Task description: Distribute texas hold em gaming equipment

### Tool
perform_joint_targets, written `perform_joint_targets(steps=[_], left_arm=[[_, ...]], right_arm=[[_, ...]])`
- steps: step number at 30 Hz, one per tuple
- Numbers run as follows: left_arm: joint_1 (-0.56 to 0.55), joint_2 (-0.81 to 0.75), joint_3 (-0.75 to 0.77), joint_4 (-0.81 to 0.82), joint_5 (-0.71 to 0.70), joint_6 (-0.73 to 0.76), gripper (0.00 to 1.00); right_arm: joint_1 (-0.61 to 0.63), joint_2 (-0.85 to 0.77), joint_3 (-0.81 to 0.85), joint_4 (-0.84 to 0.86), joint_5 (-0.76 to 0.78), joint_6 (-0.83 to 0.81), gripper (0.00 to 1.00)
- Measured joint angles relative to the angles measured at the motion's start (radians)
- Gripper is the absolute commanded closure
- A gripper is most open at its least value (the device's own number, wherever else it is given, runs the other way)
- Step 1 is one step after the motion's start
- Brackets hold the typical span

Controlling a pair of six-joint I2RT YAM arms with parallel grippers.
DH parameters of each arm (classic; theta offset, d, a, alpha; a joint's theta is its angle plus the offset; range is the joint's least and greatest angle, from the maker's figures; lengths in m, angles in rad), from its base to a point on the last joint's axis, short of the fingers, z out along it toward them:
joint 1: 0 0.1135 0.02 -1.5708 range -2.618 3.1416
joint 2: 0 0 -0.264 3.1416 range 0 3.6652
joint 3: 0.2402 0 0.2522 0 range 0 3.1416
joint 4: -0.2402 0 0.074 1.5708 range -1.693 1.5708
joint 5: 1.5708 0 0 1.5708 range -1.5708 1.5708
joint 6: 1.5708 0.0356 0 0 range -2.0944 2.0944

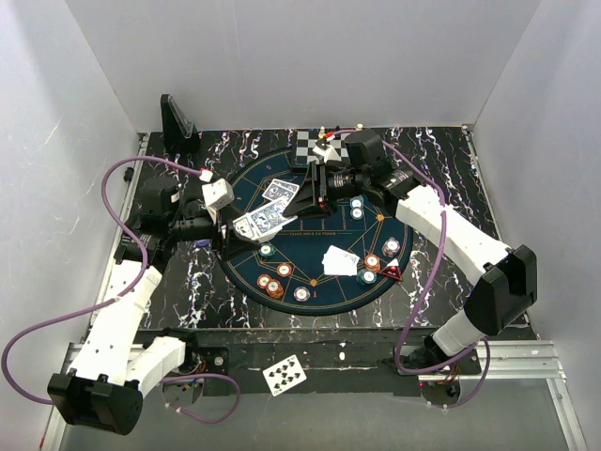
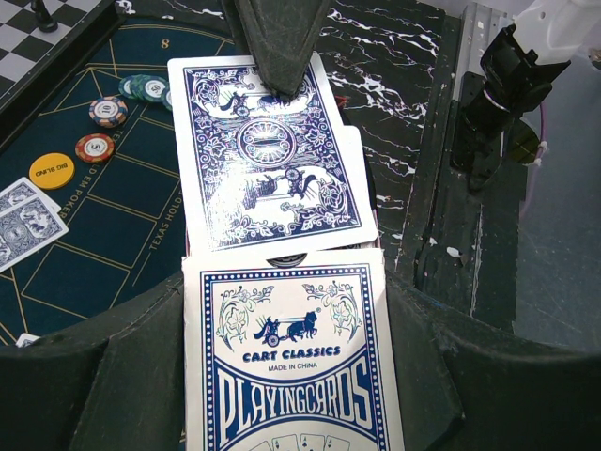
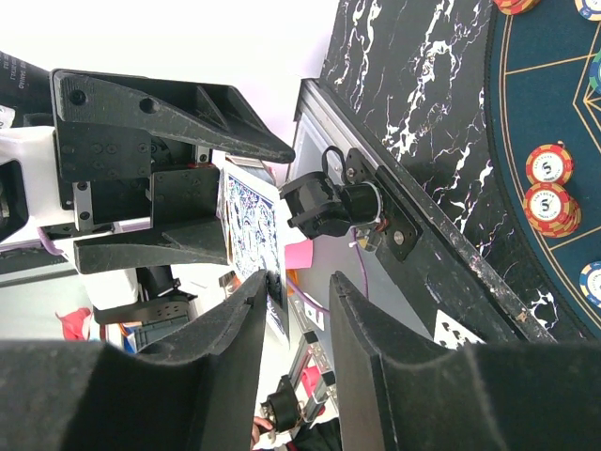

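My left gripper is shut on a white and blue playing-card box, held over the left side of the round mat. A blue-backed card is almost wholly out of the box. My right gripper is open at that card; one finger rests on the card's far end, and the card's edge lies against a finger. Orange chips, more chips, cards and a red triangle marker lie on the mat. A yellow disc lies there too.
A chessboard with pieces stands at the mat's far edge. A black stand is at the back left. One face-up card lies on the front ledge between the arm bases. Two face-down cards lie beside the yellow disc.
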Motion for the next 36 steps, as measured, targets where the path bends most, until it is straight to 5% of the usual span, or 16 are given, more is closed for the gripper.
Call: perform_joint_targets(steps=[5,16,23,30,36], left_arm=[[0.0,-0.003,-0.004,0.0,0.0,0.0,1.0],[0.0,-0.003,-0.006,0.0,0.0,0.0,1.0],[0.0,-0.003,-0.006,0.0,0.0,0.0,1.0],[0.0,-0.002,-0.006,0.0,0.0,0.0,1.0],[0.0,-0.002,-0.006,-0.001,-0.004,0.0,1.0]], right_arm=[[0.0,0.0,0.0,-0.002,0.0,0.0,0.55],[0.004,0.0,0.0,0.037,-0.003,0.031,0.2],[0.05,0.058,0.03,0.061,-0.003,0.035,0.14],[0.085,0.093,0.036,0.063,-0.005,0.029,0.47],[0.083,0.093,0.036,0.066,-0.004,0.034,0.52]])
